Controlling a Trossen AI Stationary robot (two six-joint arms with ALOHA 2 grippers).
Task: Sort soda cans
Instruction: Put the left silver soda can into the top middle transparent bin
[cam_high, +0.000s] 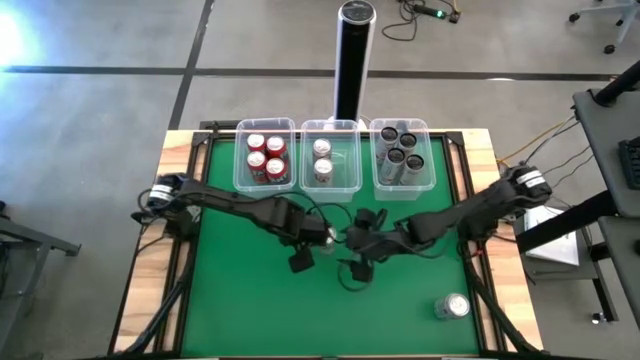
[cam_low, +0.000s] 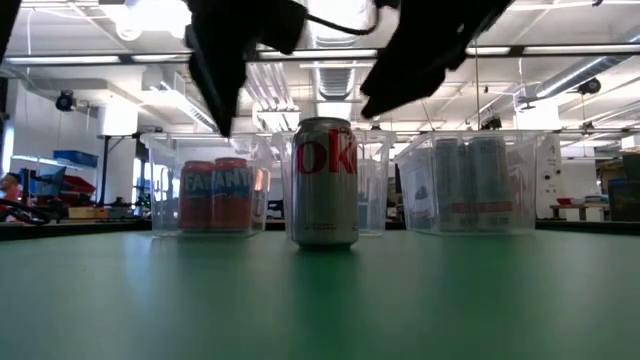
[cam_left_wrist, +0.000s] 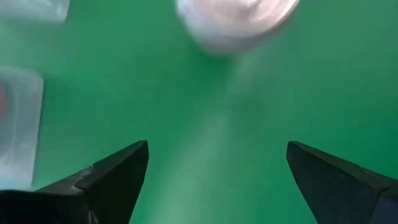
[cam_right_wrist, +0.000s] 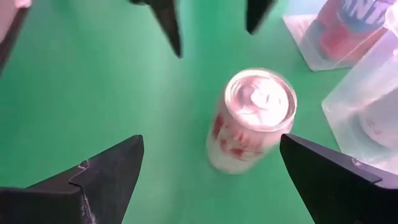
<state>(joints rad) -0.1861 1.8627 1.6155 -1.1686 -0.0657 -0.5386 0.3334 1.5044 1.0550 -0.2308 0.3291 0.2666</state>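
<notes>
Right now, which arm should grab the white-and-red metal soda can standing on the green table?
Probably right. The right claw, open, frames the white-and-red metal soda can; the left claw, also open, sees it farther off.

Robotics lab or test floor in an open industrial-style hall. Exposed ceiling (cam_low: 330, 70) with long strip lights, ducts and beams; room runs deep behind the table. Polished grey concrete floor (cam_high: 90, 110) with dark seam lines. Loose cables (cam_high: 420, 15) trailing on the floor, office-chair base (cam_high: 600, 15) at one corner. Purpose-built rig: wood-edged table (cam_high: 150, 270) with green mat, black frame, tall black post (cam_high: 352, 60) behind it. Benches with gear and a monitor (cam_low: 55, 185) off to the side; a person's head (cam_low: 8, 185) partly in view there.
</notes>
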